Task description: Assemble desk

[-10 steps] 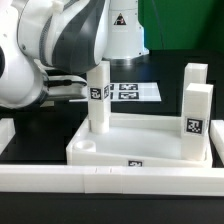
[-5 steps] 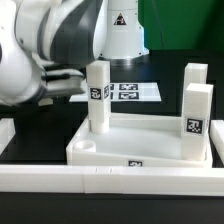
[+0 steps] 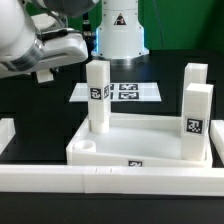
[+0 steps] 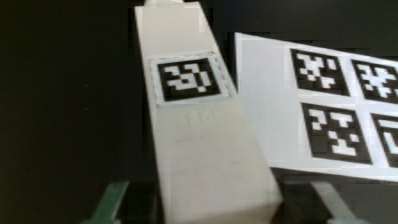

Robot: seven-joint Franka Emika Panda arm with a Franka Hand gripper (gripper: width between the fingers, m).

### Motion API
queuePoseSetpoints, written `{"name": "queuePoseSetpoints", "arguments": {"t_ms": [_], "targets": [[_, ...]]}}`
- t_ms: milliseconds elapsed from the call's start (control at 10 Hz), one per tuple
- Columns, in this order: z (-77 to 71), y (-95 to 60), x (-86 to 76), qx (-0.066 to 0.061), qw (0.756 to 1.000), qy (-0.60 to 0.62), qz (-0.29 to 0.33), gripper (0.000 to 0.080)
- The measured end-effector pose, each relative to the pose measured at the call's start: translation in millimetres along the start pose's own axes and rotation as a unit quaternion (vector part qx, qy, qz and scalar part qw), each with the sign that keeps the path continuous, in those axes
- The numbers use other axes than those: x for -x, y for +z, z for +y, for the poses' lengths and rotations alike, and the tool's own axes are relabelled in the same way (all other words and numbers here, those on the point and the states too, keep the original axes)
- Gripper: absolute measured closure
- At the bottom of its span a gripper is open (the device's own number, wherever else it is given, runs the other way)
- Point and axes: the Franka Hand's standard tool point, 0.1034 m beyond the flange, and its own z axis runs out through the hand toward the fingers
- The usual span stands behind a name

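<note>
The end effector [image 4: 199,200], fingers closed, holds a white leg [image 4: 192,120] above the table, its long axis running between the fingers.

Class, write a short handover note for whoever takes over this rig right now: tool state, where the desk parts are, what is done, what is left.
Tool: closed, fingers either side of the fourth leg, holding it.
Desk panel: flat on the table, in front of the marker board.
Done: three legs upright on the panel: the tagged leg at the far corner on the exterior view's left, a near leg and a far leg on its right.
Left: the near corner hole on the exterior view's left is empty; fourth leg in the gripper.
</note>
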Motion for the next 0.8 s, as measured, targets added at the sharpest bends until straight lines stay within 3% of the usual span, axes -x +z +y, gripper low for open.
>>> {"name": "queuePoseSetpoints", "arguments": {"t_ms": [200,300,400,500,600,800], "targets": [[-0.6,-1.4,-0.8,0.0,1.0,0.0,0.002,0.0499],[-6.7,-14.1,-2.0,-0.011,1.0,0.007,0.022,0.0499],[-15.0,-29.0,-2.0,-0.031,0.998,0.027,0.049,0.0499],[-22.5,-40.1,-3.5,-0.061,0.994,0.049,0.08,0.0499],[-21.3,-48.1,-9.0,-0.062,0.99,0.054,0.117,0.0499],[-16.8,-48.2,-9.0,-0.044,0.979,0.059,0.189,0.0499]]}}
